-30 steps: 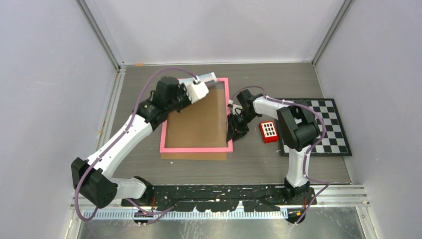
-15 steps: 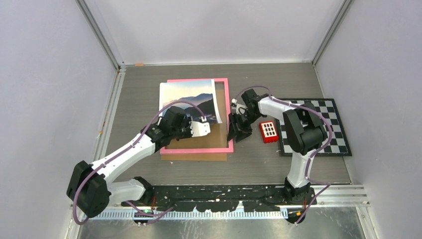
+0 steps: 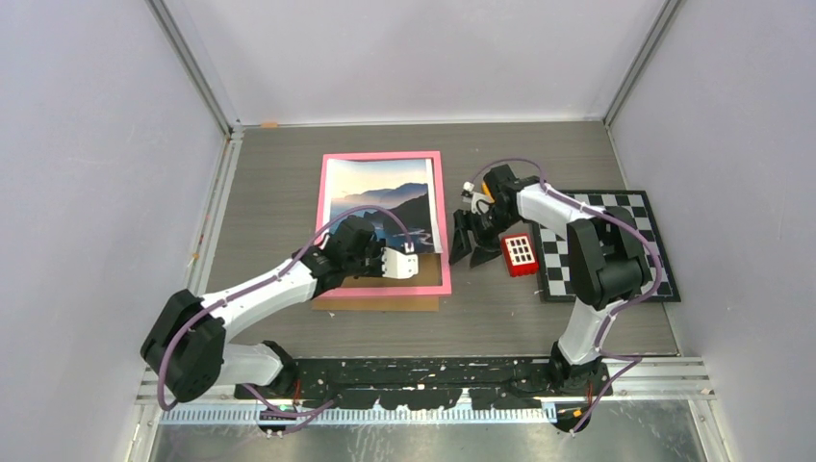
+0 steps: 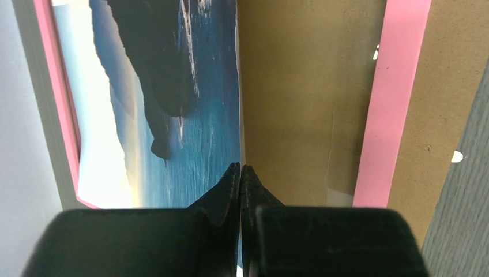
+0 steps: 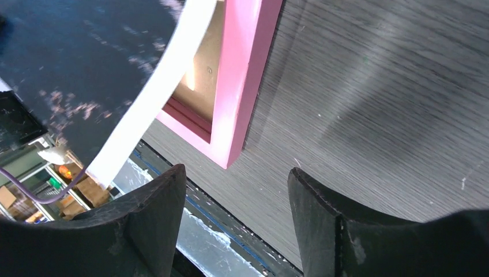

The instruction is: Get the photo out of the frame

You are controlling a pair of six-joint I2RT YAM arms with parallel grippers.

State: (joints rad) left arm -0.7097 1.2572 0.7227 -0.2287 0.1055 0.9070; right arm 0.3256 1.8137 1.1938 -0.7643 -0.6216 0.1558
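Note:
The photo [image 3: 380, 202], a seacoast print, lies picture side up over the frame [image 3: 444, 212], a pink-bordered rectangle in mid table. My left gripper [image 3: 411, 266] is shut on the photo's near edge, close to its middle. In the left wrist view the shut left gripper [image 4: 240, 168] pinches that edge, with the photo [image 4: 173, 115] on its left and the frame's brown inside [image 4: 300, 104] and pink border [image 4: 398, 86] on its right. My right gripper [image 3: 471, 246] stands open just right of the frame. The right gripper [image 5: 236, 170] holds nothing; the frame's corner [image 5: 242, 86] lies beyond it.
A brown fibreboard panel [image 3: 375, 303] sticks out from under the frame's near side. A small red block with a white grid [image 3: 520, 254] sits right of my right gripper. A black-and-white checkerboard [image 3: 616, 245] lies at the right. Walls close the table on three sides.
My left gripper has come from the frame's far edge to its near edge with the photo in it, and the picture now faces up. My right gripper has opened and drawn off rightwards.

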